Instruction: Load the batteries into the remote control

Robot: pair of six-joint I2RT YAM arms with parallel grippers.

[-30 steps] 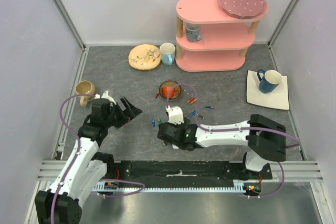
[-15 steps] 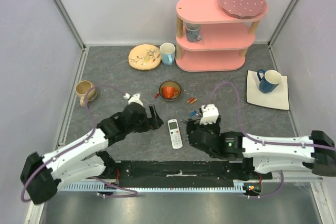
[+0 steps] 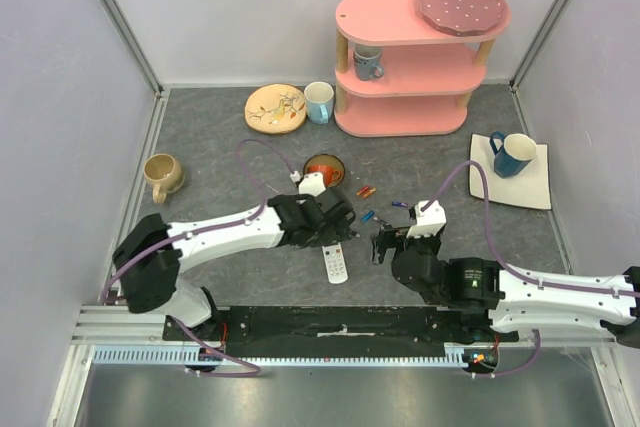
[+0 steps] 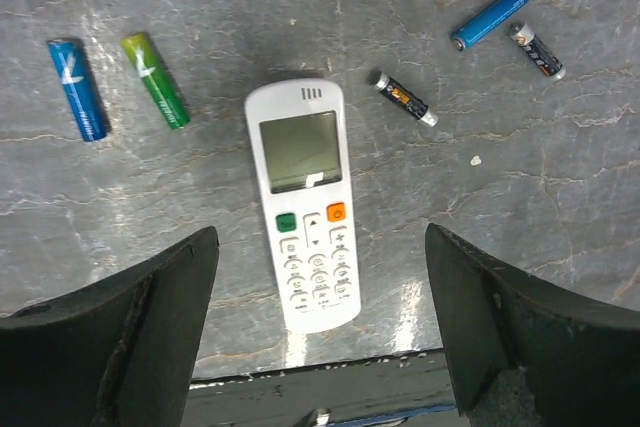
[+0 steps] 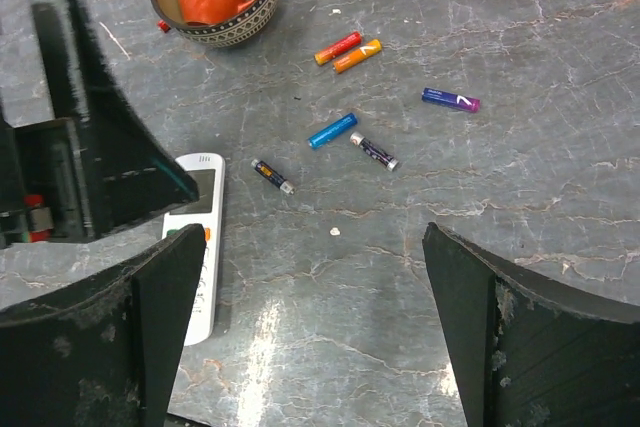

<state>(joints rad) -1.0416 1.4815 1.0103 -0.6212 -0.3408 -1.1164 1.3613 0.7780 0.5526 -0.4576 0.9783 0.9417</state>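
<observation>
We saw the left pincer (image 4: 320, 235) spread wide directly over the remote control (image 4: 305, 217), lying face up on the worktop (image 4: 560, 167) (screen and buttons showing). The right pincer (image 5: 312, 237) gaped empty; batteries (image 5: 333, 130) lay scattered nearby.

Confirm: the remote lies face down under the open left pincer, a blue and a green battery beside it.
No: the remote lies face up, its screen and buttons showing in the left wrist view. The left pincer is open over it, blue battery and green battery beside it.
</observation>
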